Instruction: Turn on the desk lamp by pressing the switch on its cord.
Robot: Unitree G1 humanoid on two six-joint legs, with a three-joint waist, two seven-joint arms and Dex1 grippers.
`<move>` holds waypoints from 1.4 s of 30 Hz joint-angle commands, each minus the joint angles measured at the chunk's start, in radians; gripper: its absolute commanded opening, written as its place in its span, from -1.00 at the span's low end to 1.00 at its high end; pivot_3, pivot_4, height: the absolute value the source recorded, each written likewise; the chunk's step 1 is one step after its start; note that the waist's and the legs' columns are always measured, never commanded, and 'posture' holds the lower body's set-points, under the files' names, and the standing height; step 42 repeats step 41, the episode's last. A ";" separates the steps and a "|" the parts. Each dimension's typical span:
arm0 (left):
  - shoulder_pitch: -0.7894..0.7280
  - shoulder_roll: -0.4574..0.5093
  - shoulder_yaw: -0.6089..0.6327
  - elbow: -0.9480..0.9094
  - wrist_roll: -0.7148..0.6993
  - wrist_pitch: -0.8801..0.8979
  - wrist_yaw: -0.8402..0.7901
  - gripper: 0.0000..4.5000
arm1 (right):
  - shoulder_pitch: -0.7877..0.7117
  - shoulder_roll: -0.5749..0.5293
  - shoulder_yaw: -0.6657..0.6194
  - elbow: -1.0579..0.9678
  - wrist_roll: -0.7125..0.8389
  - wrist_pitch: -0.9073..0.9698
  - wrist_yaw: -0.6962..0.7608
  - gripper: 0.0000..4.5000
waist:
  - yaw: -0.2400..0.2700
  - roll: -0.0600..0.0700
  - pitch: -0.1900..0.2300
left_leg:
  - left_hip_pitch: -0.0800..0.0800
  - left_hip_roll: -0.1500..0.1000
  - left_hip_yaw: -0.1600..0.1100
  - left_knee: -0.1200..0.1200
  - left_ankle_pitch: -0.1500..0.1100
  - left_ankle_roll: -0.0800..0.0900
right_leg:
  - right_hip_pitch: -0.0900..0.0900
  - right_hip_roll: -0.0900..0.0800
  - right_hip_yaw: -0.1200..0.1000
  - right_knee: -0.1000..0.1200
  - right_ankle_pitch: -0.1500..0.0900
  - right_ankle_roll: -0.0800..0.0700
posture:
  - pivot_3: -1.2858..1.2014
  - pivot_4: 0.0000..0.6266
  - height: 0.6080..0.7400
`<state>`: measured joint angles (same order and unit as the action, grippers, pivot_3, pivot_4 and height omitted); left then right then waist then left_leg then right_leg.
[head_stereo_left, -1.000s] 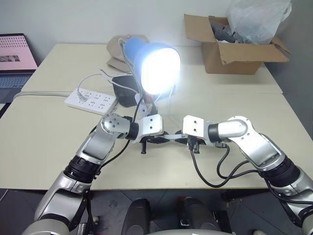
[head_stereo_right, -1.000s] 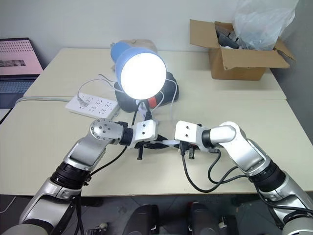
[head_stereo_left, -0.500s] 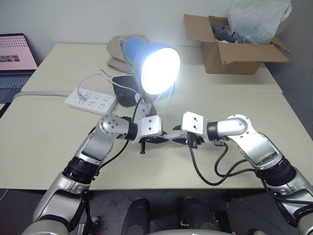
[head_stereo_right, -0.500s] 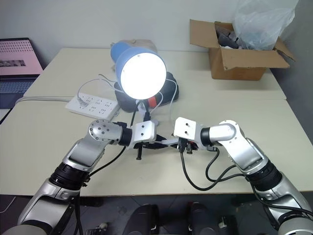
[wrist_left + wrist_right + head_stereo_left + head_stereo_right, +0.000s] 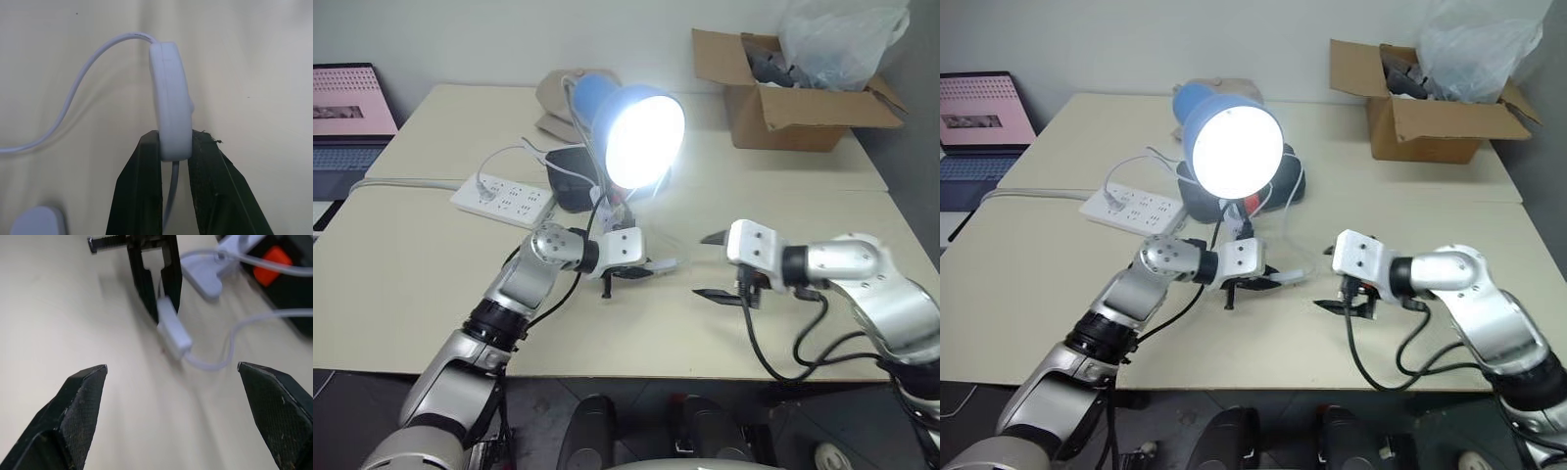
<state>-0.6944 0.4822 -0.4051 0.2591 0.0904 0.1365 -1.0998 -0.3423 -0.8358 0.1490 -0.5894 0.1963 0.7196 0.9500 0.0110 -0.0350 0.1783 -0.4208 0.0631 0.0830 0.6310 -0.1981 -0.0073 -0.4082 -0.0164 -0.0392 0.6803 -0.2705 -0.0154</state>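
Observation:
The desk lamp [image 5: 607, 108] stands at mid-table, its blue shade facing me and its bulb [image 5: 644, 142] glowing brightly. In front of it my left gripper [image 5: 173, 139] is shut on one end of the switch [image 5: 171, 107], a small white oblong held just above the tabletop. The thin white cord [image 5: 83, 83] curves away from the switch's far end. My right gripper [image 5: 708, 266] hovers to the right of the switch, apart from it. Its fingers [image 5: 83, 396] are spread wide open with nothing between them.
A white power strip [image 5: 504, 199] lies left of the lamp, and a black object [image 5: 570, 176] with an orange part sits behind it. A cardboard box [image 5: 793, 98] with a plastic bag stands at the back right. A laptop [image 5: 352, 103] is far left.
My right gripper has opened wide and pulled back to the right, away from the switch. My left gripper keeps its hold and has shifted slightly forward. The lamp stays lit.

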 commanded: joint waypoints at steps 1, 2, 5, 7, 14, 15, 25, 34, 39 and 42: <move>-0.038 -0.013 -0.003 0.034 0.010 -0.050 -0.007 -0.82 | 0.062 -0.006 -0.078 -0.119 0.030 0.061 -0.058 1.00 | -0.010 0.000 0.000 | 0.000 0.000 0.000 0.000 0.000 0.000 | 0.000 0.000 0.000 0.000 0.000 0.000 | 0.03 -0.52 1.00; -0.041 -0.017 -0.006 0.051 0.012 -0.061 -0.012 -0.82 | 0.088 -0.003 -0.090 -0.140 0.034 0.074 -0.073 1.00 | -0.013 0.000 0.000 | 0.000 0.001 0.000 0.000 0.000 0.000 | 0.000 0.000 0.000 0.000 0.000 0.000 | 0.03 -0.52 1.00; -0.062 -0.034 -0.014 0.114 0.029 -0.101 -0.007 -0.82 | 0.157 0.004 -0.117 -0.181 0.017 0.103 -0.137 1.00 | -0.012 0.000 0.000 | 0.002 0.001 -0.002 -0.001 0.000 0.000 | 0.001 0.002 -0.001 0.001 0.000 0.000 | 0.03 -0.52 1.00; -0.079 -0.044 -0.009 0.141 0.035 -0.116 0.007 -0.66 | 0.177 0.007 -0.134 -0.193 0.017 0.118 -0.164 1.00 | -0.013 0.000 0.000 | 0.002 0.001 -0.002 0.000 0.000 0.000 | 0.001 0.002 -0.001 0.001 0.000 0.000 | 0.03 -0.52 1.00; -0.079 -0.029 0.018 0.128 -0.015 -0.083 -0.072 0.05 | 0.188 -0.011 -0.152 -0.189 0.036 0.127 -0.184 1.00 | -0.014 0.000 0.000 | 0.002 0.000 0.000 0.000 0.000 0.000 | 0.001 0.001 0.001 0.000 0.001 0.001 | 0.03 -0.52 1.00; -0.073 -0.019 0.033 0.105 -0.033 -0.066 -0.082 0.13 | 0.179 -0.015 -0.154 -0.173 0.035 0.121 -0.182 1.00 | -0.014 0.000 0.000 | 0.002 0.000 -0.001 0.000 0.000 0.000 | 0.001 0.001 0.001 0.000 0.001 0.001 | 0.03 -0.52 1.00; 0.063 0.167 0.181 -0.184 -0.185 0.064 -0.174 0.66 | 0.128 -0.029 -0.160 -0.067 0.042 0.053 -0.156 1.00 | -0.020 0.000 0.000 | 0.002 0.001 -0.001 -0.001 0.000 0.000 | 0.001 0.001 0.001 0.000 0.001 0.001 | 0.03 -0.52 1.00; 0.389 0.304 0.537 -0.483 -0.387 0.309 -0.041 0.66 | 0.171 -0.030 -0.280 -0.012 0.145 -0.022 -0.088 1.00 | -0.017 0.000 0.000 | 0.002 0.001 0.000 0.000 0.000 0.000 | 0.001 0.000 0.001 0.000 0.001 0.001 | 0.03 -0.52 1.00; 0.559 0.336 0.671 -0.591 -0.465 0.363 -0.009 0.66 | 0.179 -0.050 -0.309 0.061 0.155 -0.076 -0.053 1.00 | -0.016 0.000 0.000 | 0.004 0.001 -0.001 -0.001 0.000 0.000 | 0.002 -0.001 0.000 0.000 0.001 0.001 | 0.03 -0.52 1.00; 0.606 0.338 0.702 -0.612 -0.488 0.366 -0.007 0.66 | 0.173 -0.042 -0.314 0.086 0.166 -0.092 -0.047 1.00 | -0.015 0.000 0.000 | 0.004 0.001 0.000 -0.001 0.000 0.000 | 0.002 -0.001 0.000 0.000 0.001 0.001 | 0.03 -0.52 1.00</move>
